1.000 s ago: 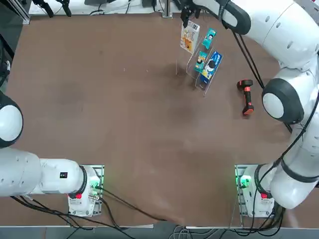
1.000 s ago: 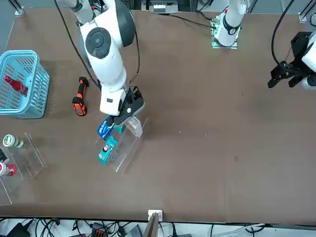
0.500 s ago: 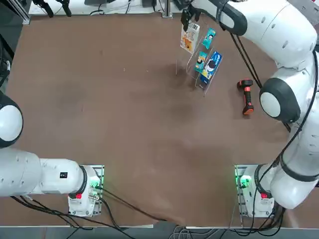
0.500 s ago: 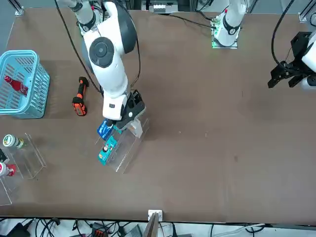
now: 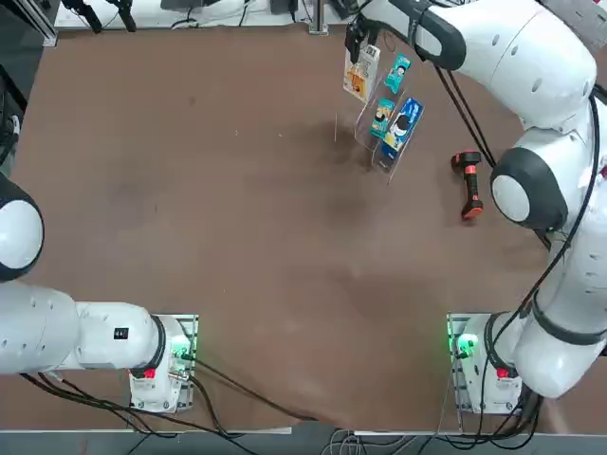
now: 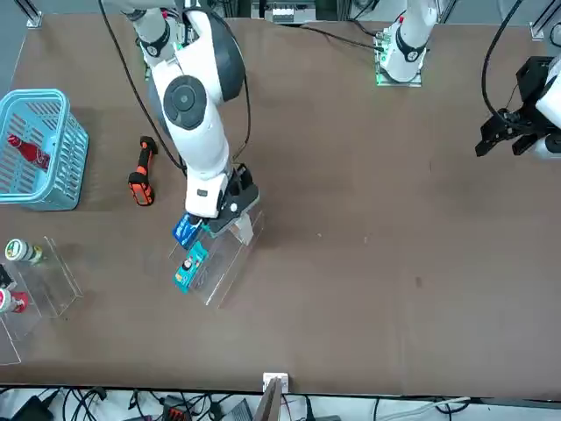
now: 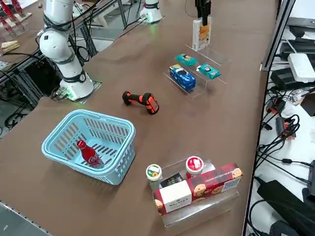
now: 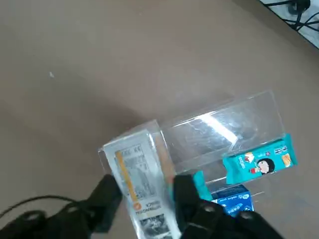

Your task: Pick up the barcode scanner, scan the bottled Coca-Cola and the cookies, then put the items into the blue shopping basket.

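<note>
The right gripper (image 8: 144, 196) is down over the clear acrylic stand (image 7: 206, 66) that carries the snack packets, and its two fingers (image 8: 107, 196) sit on either side of the top edge of the cookies (image 8: 142, 186), the upright white box with the yellow-orange picture. The wrist view shows the fingers pressed against both faces of the box, so the gripper is closed onto the cookies while the box stands on the stand's back step. In the right side view the box (image 7: 201, 33) is upright, with the dark gripper (image 7: 202, 12) directly above it.

On the stand's lower steps, in front of the cookies, lie two small teal packets (image 7: 187, 60) and (image 7: 209, 72) and a blue packet (image 7: 181, 76); none of them touches the gripper.

The barcode scanner (image 7: 141, 101) lies on its side on the brown table (image 5: 237, 237), between the stand and the blue shopping basket (image 7: 123, 129), apart from both. In the top view the scanner (image 5: 469, 186) is just beside the right arm's elbow.

The blue shopping basket stands well apart from the stand, past the scanner. The bottled Coca-Cola (image 7: 88, 153) lies inside it on the lattice floor, tilted, its red body plain through the slotted wall.

Beside the basket, about as far from the stand, a second clear rack (image 7: 197, 209) holds a red cookie box (image 7: 216, 181), a white-and-black box (image 7: 173, 195) and two small round-lidded jars (image 7: 153, 173)
</note>
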